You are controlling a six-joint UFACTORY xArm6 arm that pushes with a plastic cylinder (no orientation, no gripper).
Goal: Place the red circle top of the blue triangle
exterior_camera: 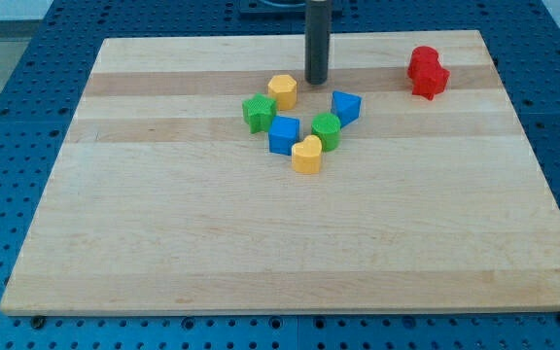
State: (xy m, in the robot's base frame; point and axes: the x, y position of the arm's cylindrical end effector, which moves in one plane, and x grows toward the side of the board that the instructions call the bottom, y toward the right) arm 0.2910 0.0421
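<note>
The blue triangle [345, 106] lies right of the board's centre, near the top. Two red blocks sit touching at the view's upper right, one [421, 60] above the other [432, 81]. I cannot tell which of them is the circle. My tip [317, 81] rests on the board just right of the yellow hexagon [282, 90] and up-left of the blue triangle, touching neither. The red blocks are far to the tip's right.
A green star [258, 112], a blue cube [283, 134], a green round block [326, 130] and a yellow heart [306, 155] cluster below the tip. The wooden board [163, 243] lies on a blue perforated table.
</note>
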